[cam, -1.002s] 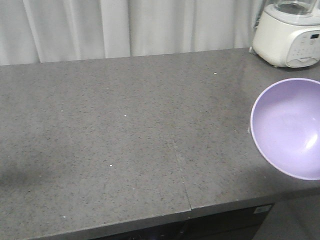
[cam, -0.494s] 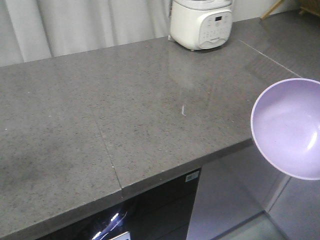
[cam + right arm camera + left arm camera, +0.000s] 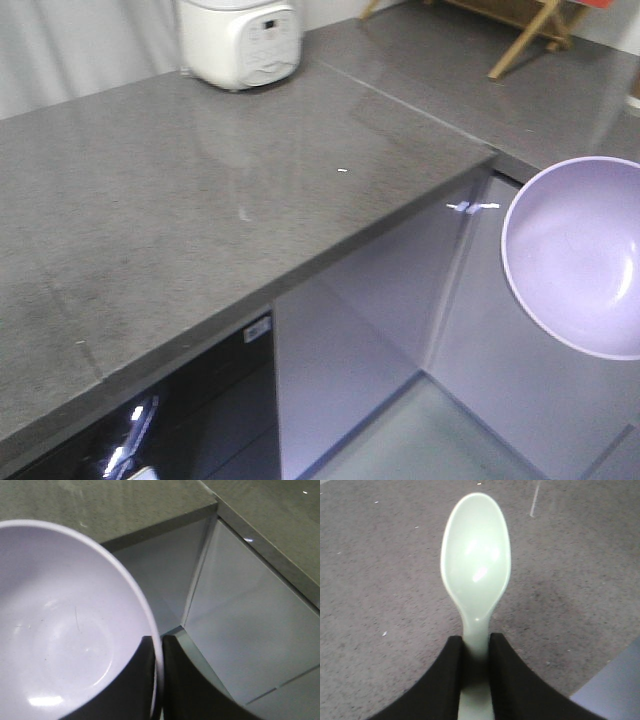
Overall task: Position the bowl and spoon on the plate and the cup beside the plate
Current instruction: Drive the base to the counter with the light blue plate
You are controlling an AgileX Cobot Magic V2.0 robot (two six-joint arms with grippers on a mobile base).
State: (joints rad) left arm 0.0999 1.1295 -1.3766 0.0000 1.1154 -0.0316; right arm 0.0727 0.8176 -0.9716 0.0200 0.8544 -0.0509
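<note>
The lavender bowl (image 3: 580, 255) hangs at the right edge of the front view, past the counter's corner, over the floor. In the right wrist view my right gripper (image 3: 159, 645) is shut on the bowl's (image 3: 60, 620) rim, one black finger inside and one outside. The pale mint-green spoon (image 3: 476, 567) points away in the left wrist view, scoop up, above the grey counter. My left gripper (image 3: 476, 642) is shut on its handle. The plate and the cup are out of view.
A grey speckled counter (image 3: 150, 210) fills the left of the front view, with a white kitchen appliance (image 3: 240, 40) at its back. A second counter (image 3: 470, 70) runs off at the right behind a grey cabinet corner (image 3: 440, 290). Wooden legs (image 3: 525, 40) stand at the top right.
The whole front view has swept to the right: the counter and the white appliance have slid left, and the cabinet corner and floor have come into view. The bowl keeps its place in the frame.
</note>
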